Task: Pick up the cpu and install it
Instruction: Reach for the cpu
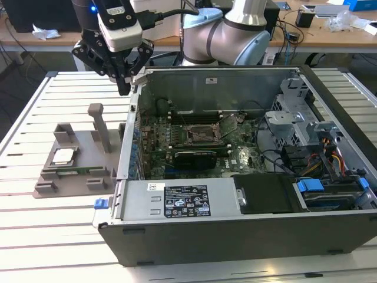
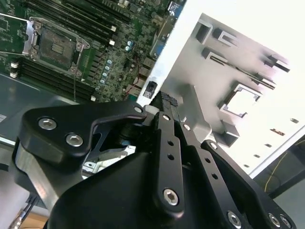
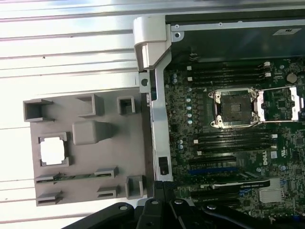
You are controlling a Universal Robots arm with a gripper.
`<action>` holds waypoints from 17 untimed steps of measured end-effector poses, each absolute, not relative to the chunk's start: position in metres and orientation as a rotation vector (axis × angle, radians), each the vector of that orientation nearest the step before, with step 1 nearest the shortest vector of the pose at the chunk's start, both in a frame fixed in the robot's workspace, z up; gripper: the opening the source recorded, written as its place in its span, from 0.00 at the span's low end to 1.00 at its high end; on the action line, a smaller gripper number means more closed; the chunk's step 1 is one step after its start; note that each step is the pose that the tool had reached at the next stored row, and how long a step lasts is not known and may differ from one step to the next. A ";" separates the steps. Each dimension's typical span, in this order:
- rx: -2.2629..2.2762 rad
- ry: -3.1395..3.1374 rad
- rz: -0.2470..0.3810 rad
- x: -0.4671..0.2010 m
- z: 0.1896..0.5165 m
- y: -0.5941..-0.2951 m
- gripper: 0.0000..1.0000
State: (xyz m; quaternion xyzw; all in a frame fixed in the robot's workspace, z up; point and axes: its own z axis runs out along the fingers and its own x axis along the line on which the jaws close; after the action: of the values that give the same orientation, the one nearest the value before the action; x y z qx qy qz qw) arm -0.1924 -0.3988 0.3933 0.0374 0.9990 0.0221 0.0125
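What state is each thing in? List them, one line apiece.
cpu: lying flat in its recess on the grey holder block, not picked up.
cpu socket: open and empty, retention frame swung back.
computer case: lying on its side, side panel off.
gripper: shut, holding nothing, hovering by the case wall beside the holder block.
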 end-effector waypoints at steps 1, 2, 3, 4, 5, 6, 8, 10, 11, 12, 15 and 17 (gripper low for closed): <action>0.117 3.114 0.069 -0.194 0.393 -0.399 0.11; 0.117 3.114 0.069 -0.196 0.393 -0.399 0.11; 0.117 3.114 0.069 -0.197 0.393 -0.399 0.11; 0.117 3.114 0.069 -0.198 0.393 -0.399 0.11; 0.117 3.114 0.069 -0.199 0.393 -0.399 0.11; 0.117 3.114 0.069 -0.201 0.393 -0.399 0.11; 0.117 3.114 0.069 -0.204 0.393 -0.399 0.11; 0.117 3.114 0.069 -0.210 0.393 -0.399 0.11; 0.117 3.114 0.069 -0.213 0.393 -0.399 0.11; 0.117 3.114 0.069 -0.214 0.393 -0.399 0.11; 0.117 3.114 0.069 -0.220 0.393 -0.399 0.11; 0.117 3.114 0.069 -0.225 0.393 -0.399 0.11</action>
State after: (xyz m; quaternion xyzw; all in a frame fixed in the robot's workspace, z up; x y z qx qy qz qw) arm -0.2249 -0.3988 0.3933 0.0374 0.9990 0.0221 0.0125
